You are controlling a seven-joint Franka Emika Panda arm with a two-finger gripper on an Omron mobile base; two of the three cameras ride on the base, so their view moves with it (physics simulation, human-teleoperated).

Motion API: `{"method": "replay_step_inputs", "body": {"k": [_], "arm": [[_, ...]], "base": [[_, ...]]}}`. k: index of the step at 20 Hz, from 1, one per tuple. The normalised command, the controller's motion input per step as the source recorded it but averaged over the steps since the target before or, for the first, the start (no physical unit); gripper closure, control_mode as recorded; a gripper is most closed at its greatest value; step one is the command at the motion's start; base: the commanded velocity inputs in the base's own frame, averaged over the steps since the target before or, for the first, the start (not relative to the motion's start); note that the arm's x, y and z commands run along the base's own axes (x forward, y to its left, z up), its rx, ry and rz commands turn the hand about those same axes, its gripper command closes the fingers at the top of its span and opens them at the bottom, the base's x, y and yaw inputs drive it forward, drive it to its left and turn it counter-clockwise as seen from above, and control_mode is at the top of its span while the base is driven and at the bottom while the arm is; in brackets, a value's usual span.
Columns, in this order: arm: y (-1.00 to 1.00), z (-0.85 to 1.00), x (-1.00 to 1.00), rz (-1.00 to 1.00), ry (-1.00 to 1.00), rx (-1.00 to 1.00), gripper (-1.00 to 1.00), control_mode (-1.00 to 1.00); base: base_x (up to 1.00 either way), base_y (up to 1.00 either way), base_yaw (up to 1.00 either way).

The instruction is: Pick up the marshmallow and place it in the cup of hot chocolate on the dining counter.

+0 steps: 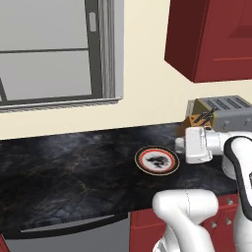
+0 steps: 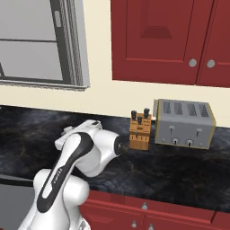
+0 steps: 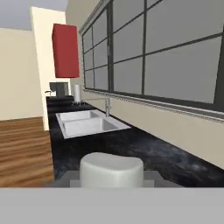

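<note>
1. The arm is seen folded low at the right of the left base view, its wrist turned sideways.
2. The end effector [image 3: 111, 175] is closed on the marshmallow [image 3: 111, 168], at the bottom centre of the hand view.
3. A plate [image 1: 157, 160] lies on the worktop [image 1: 74, 172] at centre; a toaster [image 2: 184, 124] and knife block [image 2: 139, 132] stand at right, a sink [image 3: 87, 123] at centre left.

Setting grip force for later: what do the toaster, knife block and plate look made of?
All rendered, so hedged. Toaster: brushed steel look, flat grey matte with dark slots and small knobs. Knife block: wood, orange-brown with visible grain, dark handles on top. Plate: glazed ceramic look, black rim, red ring, white centre with a dark motif.
</note>
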Motion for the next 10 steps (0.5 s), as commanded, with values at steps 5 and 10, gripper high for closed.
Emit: {"method": "replay_step_inputs", "body": {"k": [5,10], "arm": [[-0.09,0.14,-0.25,0.22,-0.07,0.11,1.00,-1.00],[0.00,0.31,-0.28,0.21,-0.15,0.02,1.00,-1.00]], "base": [[0.00,0.00,0.00],[0.00,0.00,0.00]]}}
